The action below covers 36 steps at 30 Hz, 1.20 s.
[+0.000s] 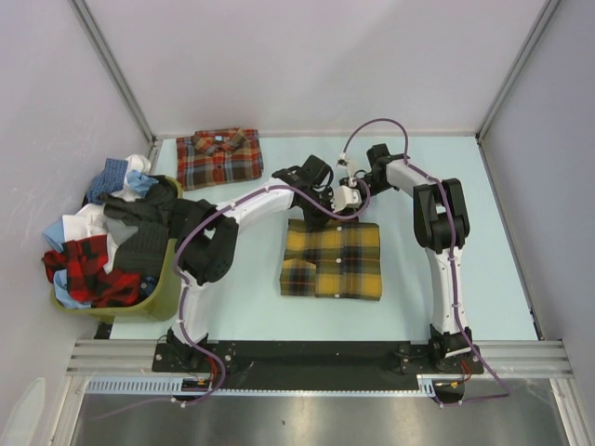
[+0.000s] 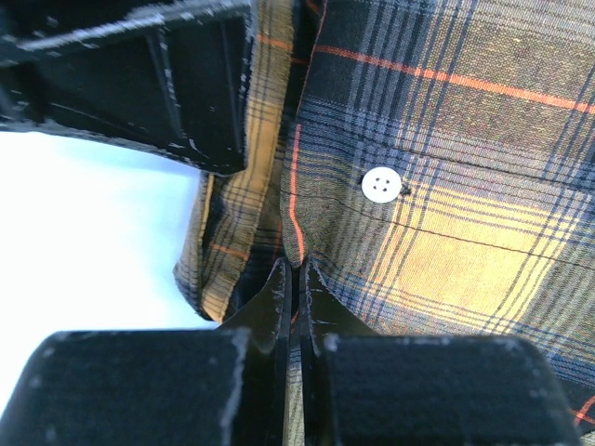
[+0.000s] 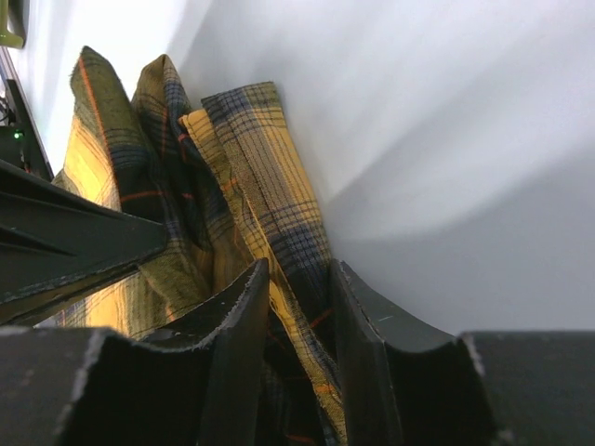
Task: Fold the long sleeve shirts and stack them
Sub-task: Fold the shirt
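**One shirt folded and parked, second one folded but not stacked**

The red-orange shirt point(image 1: 219, 158) lies folded at the far left of the table point(image 1: 465, 279), collar up, on its own. Nothing rests on it.

The yellow-and-black shirt point(image 1: 333, 259) sits mid-table as a compact rectangle, well apart from the red-orange one. It looks folded, or nearly so, though the wrist views show loose layers bunched along its far edge.

Both arms reach to that far edge. The left gripper point(image 2: 296, 279) is clamped tight, fingertips together on a ridge of the yellow plaid just beside a white button point(image 2: 381, 183). The right gripper point(image 3: 297, 297) has its jaws part-way in, with a fold of the same cloth running up between them – we read this as a grip on the fabric.

We judge the folding mostly done. What is left is any last tidying of that far edge, then carrying the yellow shirt over and setting it on the red-orange one.

A green basket point(image 1: 160, 299) of mixed clothes stands at the left – we cannot tell whether more long sleeve shirts wait inside.
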{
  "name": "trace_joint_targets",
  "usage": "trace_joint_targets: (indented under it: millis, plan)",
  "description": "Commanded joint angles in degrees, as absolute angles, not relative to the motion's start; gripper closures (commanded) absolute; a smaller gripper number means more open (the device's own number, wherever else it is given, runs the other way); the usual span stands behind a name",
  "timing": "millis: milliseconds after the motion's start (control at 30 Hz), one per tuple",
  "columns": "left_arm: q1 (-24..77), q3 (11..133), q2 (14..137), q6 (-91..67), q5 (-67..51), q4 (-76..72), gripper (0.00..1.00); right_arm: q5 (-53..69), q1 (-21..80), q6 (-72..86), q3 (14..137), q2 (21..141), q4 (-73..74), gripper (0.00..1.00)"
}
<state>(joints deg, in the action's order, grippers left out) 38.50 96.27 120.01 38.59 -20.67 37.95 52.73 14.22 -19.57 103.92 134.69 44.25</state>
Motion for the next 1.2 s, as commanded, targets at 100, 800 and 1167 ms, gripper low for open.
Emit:
trace_joint_targets:
  millis: [100,800,1167]
  plan:
    - [37.7,100.6,119.0,39.8,-18.9,33.3,1.0,52.1,13.8,-20.4,107.0,136.7,44.3,0.64]
    - [37.2,102.6,124.1,39.6,-13.6,27.6,0.88,49.3,5.8,-15.7,114.9,133.3,42.8,0.55]
    - [29.5,101.9,111.5,21.7,-26.1,35.8,0.46,64.3,3.6,3.4,87.7,107.2,38.3,0.52]
